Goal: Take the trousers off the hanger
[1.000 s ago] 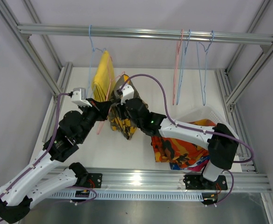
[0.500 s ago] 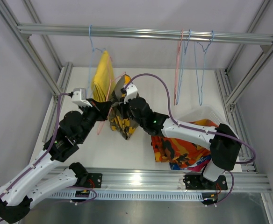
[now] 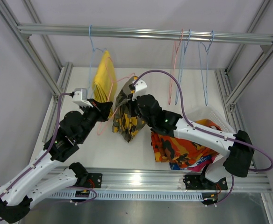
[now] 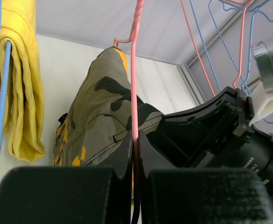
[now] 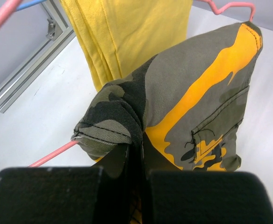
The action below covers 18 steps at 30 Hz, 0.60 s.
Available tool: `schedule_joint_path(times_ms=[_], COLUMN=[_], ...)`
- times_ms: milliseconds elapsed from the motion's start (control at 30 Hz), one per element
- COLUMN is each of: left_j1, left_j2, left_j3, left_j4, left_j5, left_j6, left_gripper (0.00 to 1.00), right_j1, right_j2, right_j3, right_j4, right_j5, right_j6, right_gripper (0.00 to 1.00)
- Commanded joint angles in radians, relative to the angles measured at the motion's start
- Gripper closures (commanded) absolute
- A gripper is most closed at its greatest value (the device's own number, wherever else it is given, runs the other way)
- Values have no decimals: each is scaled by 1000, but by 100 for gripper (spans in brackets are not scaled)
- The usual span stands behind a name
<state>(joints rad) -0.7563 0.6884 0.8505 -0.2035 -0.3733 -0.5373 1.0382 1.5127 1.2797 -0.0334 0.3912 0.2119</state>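
The yellow-brown camouflage trousers [image 3: 125, 116] hang over a pink wire hanger [image 3: 102, 128] above the table. My left gripper [image 3: 106, 112] is shut on the pink hanger's wire [image 4: 135, 93]. My right gripper [image 3: 131, 105] is shut on a fold of the camouflage trousers [image 5: 192, 93], just to the right of the left gripper; the pink wire [image 5: 52, 154] sticks out of the cloth on the left. The plain yellow trousers [image 3: 104, 79] hang on a blue hanger [image 3: 90, 42] from the rail, and show in both wrist views [image 4: 22, 93] [image 5: 127, 32].
A white basket [image 3: 211, 113] at the right holds the orange-red patterned trousers [image 3: 178, 147], with blue-and-white and pink cloth under them. Empty pink [image 3: 177, 70] and blue hangers [image 3: 203, 74] hang from the metal rail [image 3: 141, 33]. Frame posts stand at both sides.
My right gripper has moved right and a little back with the camouflage trousers, spreading them along the pink hanger. My left gripper has stayed in place on the wire. The empty hangers sway slightly.
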Motion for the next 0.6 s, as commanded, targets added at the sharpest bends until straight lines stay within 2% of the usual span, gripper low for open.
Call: schedule_joint_path(times_ms=[0,100,133,200,367,400,433,567], left_j1=[-5,-5,-5,-5,-5,-5,-5,-5], left_j2=[-7,-6,-6,-4,-4,-4,-4,-4], left_j3=[22,22,22,22,24,24,25,25], left_j4=[101,102,102,102,105,105,104,107], left_j5=[-4,-1,1,-1,-1,1,2,2], left_j6=[26,27,28,30,33,34,34,36], left_gripper=[99,99,99,99,99,100,99,99], right_j1=[-9,-10,-10,-10,-10,-12,-12,-12], right_j2=[-71,-53,-45,-26,17,21,27,56], right_j3=[47,43,41,38,7,6,7,7], right_j4=[49,41,43,44,81,82,81,92], right_j5=[61,40,34,17,-3,-11,-26,-63], right_j6=[-8,7,12,21,58,61,63,73], right_gripper=[100,100,94,99,100,94,82,66])
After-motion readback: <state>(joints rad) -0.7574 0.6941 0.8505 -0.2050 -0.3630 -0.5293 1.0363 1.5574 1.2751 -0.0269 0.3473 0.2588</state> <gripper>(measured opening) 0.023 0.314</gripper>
